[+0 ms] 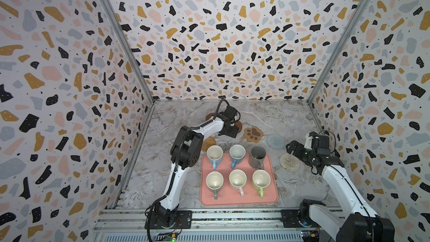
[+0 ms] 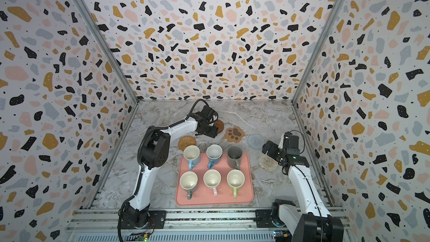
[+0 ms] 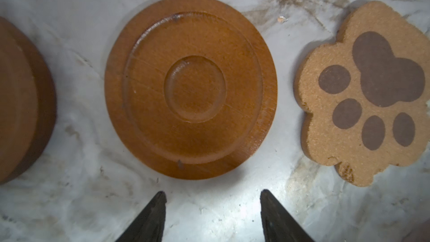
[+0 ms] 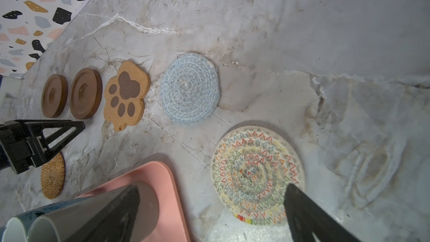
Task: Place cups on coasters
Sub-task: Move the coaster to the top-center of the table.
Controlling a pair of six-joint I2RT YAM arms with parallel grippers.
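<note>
cups (image 1: 237, 179): all six on the pink tray (image 1: 228, 199), none placed
coasters (image 1: 253, 133): bare, arcing from 10 to 2 o'clock round the tray
left gripper (image 3: 213, 196): jaws apart, empty, over a wooden disc (image 3: 190, 87)
right gripper (image 4: 213, 188): wide open, empty
next, I'd guess: grab the first mug

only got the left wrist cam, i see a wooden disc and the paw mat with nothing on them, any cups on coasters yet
Observer: None. All six cups stand on the pink tray.
Operator: any coasters outside my frame
Observer: Three: a rattan coaster by the tray's far left corner, a grey-blue woven coaster next to the paw mat, and a whitish patterned coaster off the tray's right side.
Operator: what about the right arm
Observer: The right gripper hangs open and empty near the whitish patterned coaster.
</note>
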